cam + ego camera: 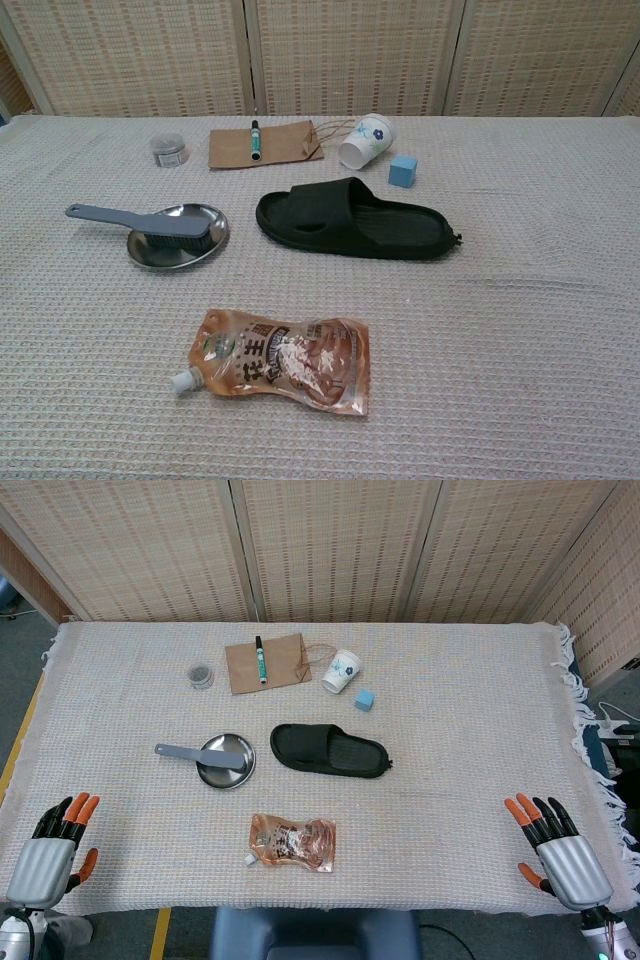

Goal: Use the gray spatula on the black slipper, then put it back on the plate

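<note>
The gray spatula [200, 754] [140, 223] lies across the round metal plate [226, 773] [172, 254], its handle sticking out to the left. Just right of the plate sits the black slipper [328, 750] [352, 220], lying sole down with its toe end to the left. My left hand [55, 854] hovers open at the table's near left corner, far from the plate. My right hand [558, 851] hovers open at the near right corner. Neither hand shows in the chest view.
An orange drink pouch [292, 841] [277, 359] lies in front of the plate and slipper. At the back are a small round tin [201, 675], a brown paper bag [268, 663] with a marker [260, 658] on it, a tipped paper cup [341, 671] and a blue cube [365, 700].
</note>
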Robot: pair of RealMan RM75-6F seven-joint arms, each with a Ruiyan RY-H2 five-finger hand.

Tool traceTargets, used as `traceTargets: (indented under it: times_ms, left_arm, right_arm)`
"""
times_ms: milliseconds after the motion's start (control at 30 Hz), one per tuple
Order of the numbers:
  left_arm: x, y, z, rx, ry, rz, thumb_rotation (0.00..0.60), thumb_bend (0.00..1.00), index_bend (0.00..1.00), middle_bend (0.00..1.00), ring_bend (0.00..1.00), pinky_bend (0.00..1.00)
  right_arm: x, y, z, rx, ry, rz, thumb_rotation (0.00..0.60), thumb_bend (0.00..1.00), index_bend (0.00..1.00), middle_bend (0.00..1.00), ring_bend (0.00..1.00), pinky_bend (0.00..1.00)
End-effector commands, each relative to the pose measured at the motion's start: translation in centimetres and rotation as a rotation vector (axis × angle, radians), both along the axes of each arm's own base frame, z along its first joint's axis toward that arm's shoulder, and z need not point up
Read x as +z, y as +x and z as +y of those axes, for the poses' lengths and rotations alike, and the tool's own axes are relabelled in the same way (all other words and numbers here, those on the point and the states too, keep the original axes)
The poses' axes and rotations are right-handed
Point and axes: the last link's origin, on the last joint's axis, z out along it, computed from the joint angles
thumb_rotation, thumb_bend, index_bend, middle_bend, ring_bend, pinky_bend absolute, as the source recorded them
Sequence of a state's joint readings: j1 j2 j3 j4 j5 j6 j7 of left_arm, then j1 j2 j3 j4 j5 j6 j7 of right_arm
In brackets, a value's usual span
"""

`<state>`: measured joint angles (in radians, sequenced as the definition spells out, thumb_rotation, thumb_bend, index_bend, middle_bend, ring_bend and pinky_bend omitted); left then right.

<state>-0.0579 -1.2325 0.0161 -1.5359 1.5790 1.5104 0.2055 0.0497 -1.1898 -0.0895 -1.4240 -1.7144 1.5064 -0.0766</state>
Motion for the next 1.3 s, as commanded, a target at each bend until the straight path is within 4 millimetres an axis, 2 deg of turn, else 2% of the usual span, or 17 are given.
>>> traceTargets:
  times_ms: [33,167,200,233,267,333,367,400,433,467,500,633,867,1067,1300]
  left_arm:
    - [-0.1,0.0,-0.1,0.003,-0.001,0.002,0.600,0.45,0.00,0.02,0.00,0.14]
    - [-0.6,0.6,0.5,-0.030,-0.001,0.016,0.600,0.45,0.00,0.02,0.00,0.18]
    - [-0.8,0.8,0.9,-0.045,-0.002,0.026,0.600,0.45,0.00,0.02,0.01,0.21]
    - [-1.0,1.1,1.4,-0.062,-0.006,0.036,0.600,0.45,0.00,0.02,0.07,0.29]
    - [-1.0,1.2,1.5,-0.064,-0.007,0.037,0.600,0.45,0.00,0.02,0.11,0.33]
    - [-1.2,1.4,1.8,-0.075,-0.010,0.039,0.600,0.45,0.00,0.02,0.27,0.50]
    - [-1.3,1.7,2.2,-0.088,-0.016,0.039,0.600,0.45,0.00,0.03,0.39,0.61]
    - [-1.7,2.2,3.2,-0.111,-0.032,0.033,0.600,0.45,0.00,0.06,0.55,0.77]
    - [-2.0,2.4,4.0,-0.118,-0.046,0.031,0.600,0.45,0.00,0.09,0.65,0.88]
    - [-3.4,3.7,6.7,-0.125,-0.084,-0.001,0.600,0.45,0.00,0.11,0.68,0.92]
    - [-4.2,4.1,8.0,-0.117,-0.113,0.005,0.600,0.45,0.00,0.12,0.71,0.96]
    - [-6.7,6.1,11.1,-0.132,-0.191,0.012,0.600,0.45,0.00,0.11,0.77,1.00]
    - [-9.6,8.3,15.6,-0.163,-0.176,0.064,0.600,0.43,0.04,0.10,0.83,1.00]
    - [-11.7,9.5,17.6,-0.204,-0.186,0.117,0.600,0.43,0.06,0.13,0.87,1.00]
    - [-13.6,9.8,18.9,-0.235,-0.193,0.201,0.600,0.43,0.12,0.15,0.87,1.00]
  right_arm:
    - [-0.1,0.1,-0.1,0.000,0.005,-0.007,0.600,0.14,0.00,0.00,0.00,0.00]
    - [-0.1,0.0,-0.3,-0.002,0.003,-0.006,0.600,0.14,0.00,0.00,0.00,0.00]
    - [-0.1,0.0,-0.4,-0.005,0.002,-0.006,0.600,0.14,0.00,0.00,0.00,0.00]
    - [-0.1,-0.1,-0.4,-0.007,0.001,-0.006,0.600,0.14,0.00,0.00,0.00,0.00]
    - [-0.1,-0.1,-0.5,-0.008,0.001,-0.006,0.600,0.14,0.00,0.00,0.00,0.00]
    - [-0.1,-0.1,-0.5,-0.009,0.001,-0.005,0.600,0.14,0.00,0.00,0.00,0.00]
    - [-0.1,-0.1,-0.5,-0.010,0.000,-0.004,0.600,0.14,0.00,0.00,0.00,0.00]
    - [-0.1,-0.2,-0.6,-0.012,-0.001,-0.004,0.600,0.14,0.00,0.00,0.00,0.00]
    - [-0.1,-0.2,-0.7,-0.013,-0.002,-0.003,0.600,0.14,0.00,0.00,0.00,0.00]
    - [-0.3,-0.2,-0.9,-0.015,0.004,0.003,0.600,0.14,0.00,0.00,0.00,0.00]
    - [-0.4,-0.3,-1.0,-0.018,0.005,0.004,0.600,0.14,0.00,0.00,0.00,0.00]
    - [-0.6,-0.7,-1.4,-0.038,0.003,0.012,0.600,0.14,0.00,0.00,0.00,0.00]
    - [-0.8,-1.3,-1.9,-0.068,0.021,0.026,0.600,0.14,0.00,0.00,0.00,0.00]
    - [-0.6,-1.7,-2.3,-0.093,0.010,0.028,0.600,0.14,0.00,0.00,0.00,0.00]
    - [-0.7,-2.1,-2.7,-0.114,0.028,0.035,0.600,0.14,0.00,0.00,0.00,0.00]
